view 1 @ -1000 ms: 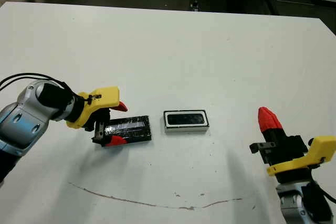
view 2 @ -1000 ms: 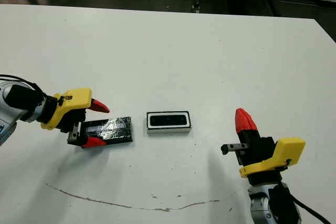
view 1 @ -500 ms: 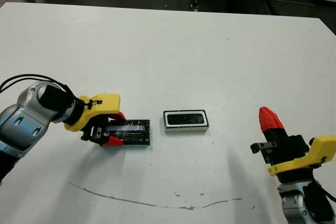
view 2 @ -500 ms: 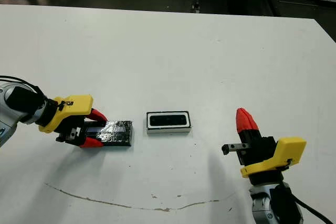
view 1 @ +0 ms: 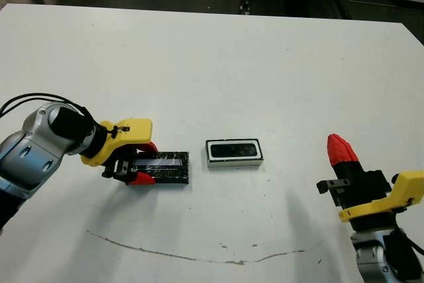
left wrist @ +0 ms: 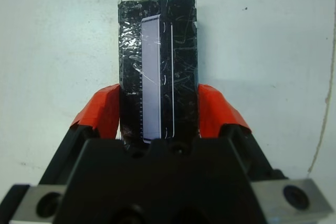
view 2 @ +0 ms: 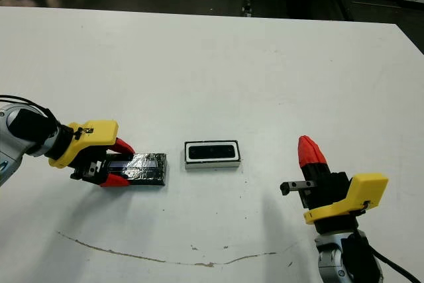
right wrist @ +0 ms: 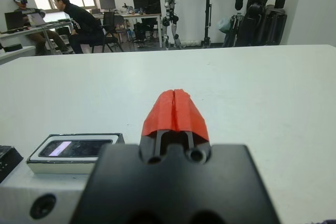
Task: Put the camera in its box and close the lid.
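Lid [left wrist: 157, 66] is lying flat on the white table [view 1: 218, 71], just left of the box [view 1: 234, 153], and the left gripper [view 1: 141, 162] is now clenching it across its narrow width — a second ago those red fingers [left wrist: 103, 111] were spread wide around its outer end. That means the grasp is probably made and lifting it toward the box is the next step. The camera [view 2: 212, 152] is already sitting inside the box. The lid's long axis is running left to right, its far end pointing at the box, which is lying the same way. The right gripper [right wrist: 175, 109] is waiting well apart on the right — fingers pressed together, holding nothing.
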`<state>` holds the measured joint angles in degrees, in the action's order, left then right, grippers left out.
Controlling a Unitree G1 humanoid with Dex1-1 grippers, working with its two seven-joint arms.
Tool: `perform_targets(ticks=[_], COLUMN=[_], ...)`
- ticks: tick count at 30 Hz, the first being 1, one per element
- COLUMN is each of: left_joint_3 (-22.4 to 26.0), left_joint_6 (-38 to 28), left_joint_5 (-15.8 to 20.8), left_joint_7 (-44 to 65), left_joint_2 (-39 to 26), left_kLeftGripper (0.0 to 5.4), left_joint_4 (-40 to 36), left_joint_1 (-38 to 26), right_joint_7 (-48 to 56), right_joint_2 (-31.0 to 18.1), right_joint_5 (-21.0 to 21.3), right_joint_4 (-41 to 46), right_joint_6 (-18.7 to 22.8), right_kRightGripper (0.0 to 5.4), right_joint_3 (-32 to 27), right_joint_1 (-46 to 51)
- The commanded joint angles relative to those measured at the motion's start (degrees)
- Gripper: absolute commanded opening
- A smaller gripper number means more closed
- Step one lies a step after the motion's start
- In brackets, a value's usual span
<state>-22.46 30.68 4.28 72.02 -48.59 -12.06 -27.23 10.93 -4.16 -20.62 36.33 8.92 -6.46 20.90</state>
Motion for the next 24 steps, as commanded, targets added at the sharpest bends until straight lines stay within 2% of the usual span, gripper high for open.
perform_targets(ticks=[1, 6, 13, 19, 24], left_joint_3=[0.6, 5.8, 11.6, 11.8, 9.6], left_joint_6=[0.4, 2.7, 12.4, 15.5, 15.8], left_joint_5=[0.7, 5.2, 13.5, 16.5, 17.5], left_joint_7=[-1.4, -4.1, -6.8, -8.1, -6.8], left_joint_2=[0.6, 2.5, 4.9, 5.3, 6.6], left_kLeftGripper=[3.17, 3.16, 3.16, 3.16, 3.16], left_joint_4=[-0.4, -1.0, -2.9, -2.3, 0.7], left_joint_1=[3.0, 2.8, -1.8, -4.6, -8.0], right_joint_7=[-0.2, -0.7, -1.2, -1.5, -1.8], right_joint_2=[-0.7, -0.5, -0.4, -0.6, -0.4], right_joint_5=[-0.3, -0.4, 0.0, -0.1, -0.2], right_joint_4=[-0.2, 0.0, 0.3, 0.5, 0.4], right_joint_6=[0.6, 1.3, 1.8, 1.9, 2.0], right_kRightGripper=[0.00, 0.00, 0.00, 0.00, 0.00], right_joint_3=[-0.3, -0.1, 0.3, 0.6, 0.8], right_joint_1=[0.2, 0.2, -0.1, -0.3, -0.4])
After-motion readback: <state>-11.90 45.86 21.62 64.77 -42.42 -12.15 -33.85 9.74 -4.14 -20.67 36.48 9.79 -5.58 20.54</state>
